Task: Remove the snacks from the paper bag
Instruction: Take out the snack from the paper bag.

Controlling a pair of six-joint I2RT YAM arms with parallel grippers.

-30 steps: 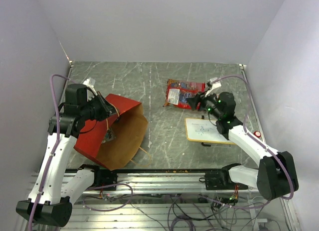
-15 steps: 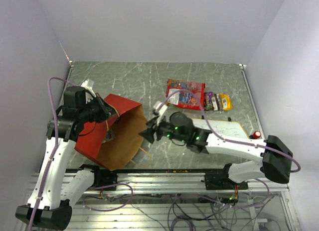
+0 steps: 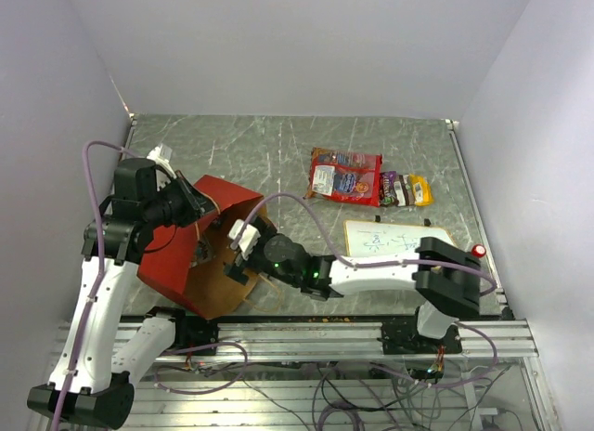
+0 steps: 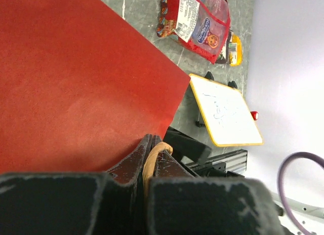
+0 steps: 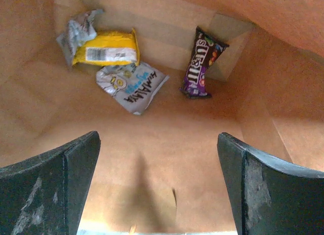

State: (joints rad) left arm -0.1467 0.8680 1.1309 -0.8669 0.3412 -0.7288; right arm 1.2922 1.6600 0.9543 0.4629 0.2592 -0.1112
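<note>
Right wrist view: right end effector (image 5: 157, 139) spread wide, nothing between its fingers, aimed into the paper bag (image 5: 304, 52). Immediately ahead there is only bare kraft wall. Further ahead and slightly left lies a pale blue-white packet (image 5: 132, 85). Just beyond that is the yellow packet (image 5: 106, 52), the two touching or nearly so. Ahead and slightly right, apart from both, a dark purple packet (image 5: 201, 63) is propped against the bottom fold. No contact with any of them.

Left wrist view: left end effector (image 4: 151, 144) clamped on the bag's handle, its loop (image 4: 148, 169) pinched between the fingers. The red outer face spreads away ahead of it.

Top external: bag tipped over on the desk (image 3: 232, 143), right end effector at its mouth. Well beyond, far from both end effectors, a large red bag (image 3: 345, 176) lies flat, with a dark wrapper (image 3: 392, 188) and a yellow-wrapped snack (image 3: 418, 189) just beside it. White board (image 3: 394, 243) sits behind the right end effector, beside its forearm.

Judgement: three snacks out, four visible inside, so roughly half done. The blue-white packet looks the closest reach.
</note>
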